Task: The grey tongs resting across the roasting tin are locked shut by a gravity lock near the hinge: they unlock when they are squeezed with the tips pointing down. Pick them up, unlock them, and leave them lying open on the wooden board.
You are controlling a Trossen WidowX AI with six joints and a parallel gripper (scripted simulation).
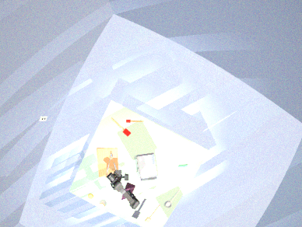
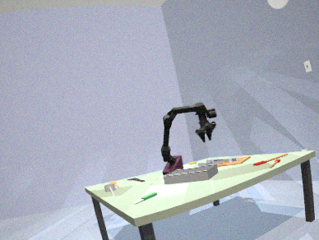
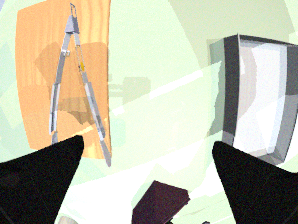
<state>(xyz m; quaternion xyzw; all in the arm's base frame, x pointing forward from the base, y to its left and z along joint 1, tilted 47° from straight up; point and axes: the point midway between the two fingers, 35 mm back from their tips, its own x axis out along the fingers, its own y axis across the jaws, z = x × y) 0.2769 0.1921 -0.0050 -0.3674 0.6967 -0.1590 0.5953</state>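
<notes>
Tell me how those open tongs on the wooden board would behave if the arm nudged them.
The tongs would probably slide rather than roll, since they lie flat with both arms spread. The long, straight arms look stiff, though they may swing about the hinge, and their slim build suggests they're fairly light.

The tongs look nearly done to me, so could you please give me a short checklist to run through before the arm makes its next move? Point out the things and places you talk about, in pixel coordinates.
1. Tongs (image 1: pixel 114 158) (image 3: pixel 87 85) off the roasting tin (image 1: pixel 139 168) (image 2: pixel 191 174) (image 3: pixel 231 95): ok.
2. Tongs' arms spread apart: ok, they form a wide V from the hinge.
3. Tongs lying on the wooden board (image 1: pixel 100 153) (image 2: pixel 242 160) (image 3: pixel 30 35): ok, though one tip reaches past its edge.
4. Hand (image 1: pixel 113 176) (image 2: pixel 207 140) (image 3: pixel 149 145) open with nothing between its fingers: ok.
5. Hand raised clear of the tongs: ok, it hangs well above the table.
6. Gravity lock fully released: cannot tell, the mechanism is too small to read.
</notes>
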